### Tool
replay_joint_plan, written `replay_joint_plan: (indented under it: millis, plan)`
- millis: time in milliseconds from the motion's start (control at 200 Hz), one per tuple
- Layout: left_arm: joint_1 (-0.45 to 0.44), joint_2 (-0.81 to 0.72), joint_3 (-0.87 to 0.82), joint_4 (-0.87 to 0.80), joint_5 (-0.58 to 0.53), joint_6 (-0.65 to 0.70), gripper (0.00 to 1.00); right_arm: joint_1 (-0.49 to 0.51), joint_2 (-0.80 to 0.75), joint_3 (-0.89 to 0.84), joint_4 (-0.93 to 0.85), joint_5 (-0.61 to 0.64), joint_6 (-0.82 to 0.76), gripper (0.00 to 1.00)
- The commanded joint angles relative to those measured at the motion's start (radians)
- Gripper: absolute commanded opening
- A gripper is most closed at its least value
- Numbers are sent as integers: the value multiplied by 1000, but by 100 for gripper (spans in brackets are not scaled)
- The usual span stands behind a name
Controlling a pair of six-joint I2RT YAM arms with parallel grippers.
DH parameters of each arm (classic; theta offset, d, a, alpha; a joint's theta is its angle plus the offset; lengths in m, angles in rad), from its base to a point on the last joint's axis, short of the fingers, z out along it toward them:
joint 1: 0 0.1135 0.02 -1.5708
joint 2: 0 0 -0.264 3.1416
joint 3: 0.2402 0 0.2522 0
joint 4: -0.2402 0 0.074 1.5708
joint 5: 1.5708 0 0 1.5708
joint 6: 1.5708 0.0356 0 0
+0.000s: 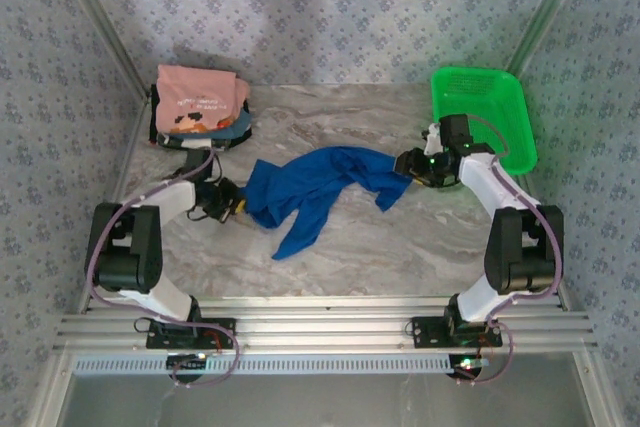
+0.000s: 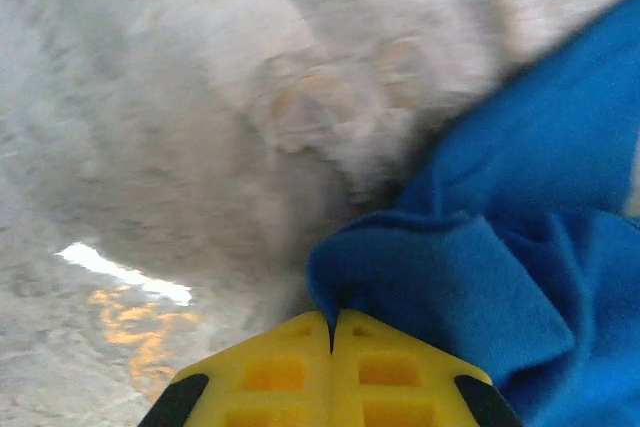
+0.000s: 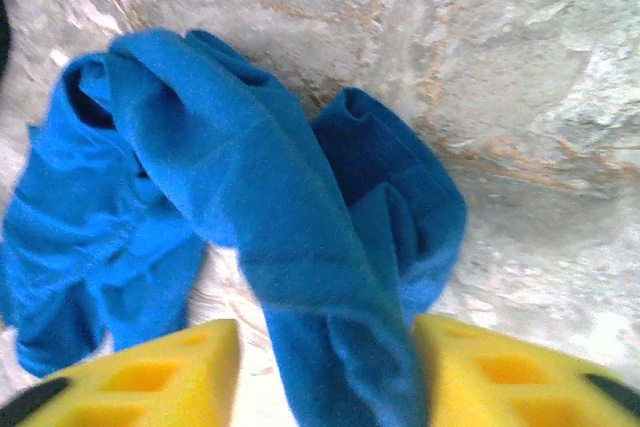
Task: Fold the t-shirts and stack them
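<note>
Jaws on your left gripper pinch the blue t-shirt; on your right gripper they gape astride it. Likely the spreading step: clamp first.

The blue shirt is strung across the middle of the counter, from the left hand at centre left to the right hand at centre right, so it bars a straight pass from the lower frame to the upper. Below it a broad strip of bare counter runs between the two arms, narrowed at lower centre where one end of the shirt trails down. Above it, bare counter opens between the stack of folded shirts at upper left and the green basket at upper right. Those two block the far corners, and the patterned walls close both sides. In the right wrist view, bare counter lies at upper right, beyond the cloth.
</note>
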Motion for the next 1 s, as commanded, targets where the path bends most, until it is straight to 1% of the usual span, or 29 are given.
replay_joint_plan:
  millis: [0, 100, 130, 170, 310, 415, 575, 650, 760, 854, 994]
  plan:
    - [2, -114, 104, -35, 11, 98, 0, -16, 13, 53, -100, 23, -15, 58]
    - [2, -190, 200, -135, 1, 156, 0, -9, -7, 67, -83, -10, -8, 66]
    - [2, -210, 232, -167, -3, 173, 0, -4, -18, 106, -78, -10, -4, 76]
    - [2, -233, 275, -202, -9, 194, 0, 0, -33, 115, -75, -14, 4, 84]
    - [-2, -280, 422, -257, -2, 238, 0, 30, -62, 139, 7, -52, 40, 95]
    - [-6, -288, 523, -268, 4, 253, 0, 84, -52, 179, 31, -67, 46, 96]
    - [-9, -267, 622, -261, 37, 267, 0, 207, 18, 245, 75, -121, 68, 95]
    - [-12, -255, 630, -251, 56, 265, 0, 266, 35, 251, 124, -147, 43, 94]
    - [-23, -250, 623, -218, 83, 267, 0, 359, 58, 300, 131, -134, -44, 94]
    - [-46, -239, 614, -197, 117, 276, 0, 416, 72, 344, 145, -117, -104, 94]
    - [-80, -217, 599, -189, 127, 267, 0, 486, 91, 403, 155, -75, -174, 93]
